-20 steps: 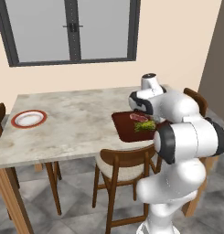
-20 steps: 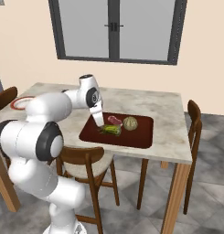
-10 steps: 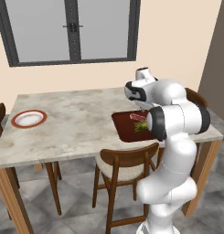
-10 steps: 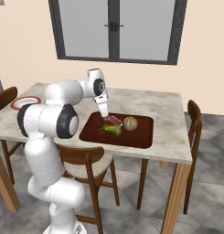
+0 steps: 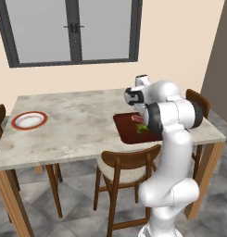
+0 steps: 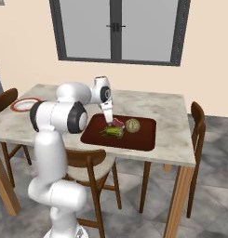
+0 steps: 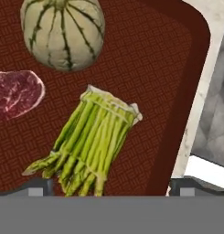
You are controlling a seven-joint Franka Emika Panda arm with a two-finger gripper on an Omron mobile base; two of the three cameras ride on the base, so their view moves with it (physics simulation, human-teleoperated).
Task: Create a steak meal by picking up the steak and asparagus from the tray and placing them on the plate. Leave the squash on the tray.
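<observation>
The gripper (image 6: pixel 109 122) hangs over the tray (image 6: pixel 138 138) with its jaws spread wide and nothing between them, low above the food. In the hand view the two dark fingertips (image 7: pixel 38 185) stand on either side of the lower end of the asparagus (image 7: pixel 89 144), so that bundle looks like the first pick.

All three foods lie on the tray: the asparagus towards its front edge, the steak (image 7: pixel 13 94) just beside the bundle and apart from it, the squash (image 7: pixel 62 31) beyond both, near the steak but clear of the stalks. The plate (image 5: pixel 29 120) sits far off from the tray, at the other end of the table (image 5: pixel 82 122), still bare.

To do this step well, I judge the hand should come straight down so the jaws close across the stalks, not along them. The bundle lies slanted in the hand view, so a small roll of the wrist to square the jaws to it would help. The tips now straddle the spear-tip end; shifting towards the middle of the bundle would give a steadier hold and keep it from tipping in the lift. Keep the inner finger off the steak, and leave the squash untouched. Lift clear of the tray rim before swinging towards the plate
</observation>
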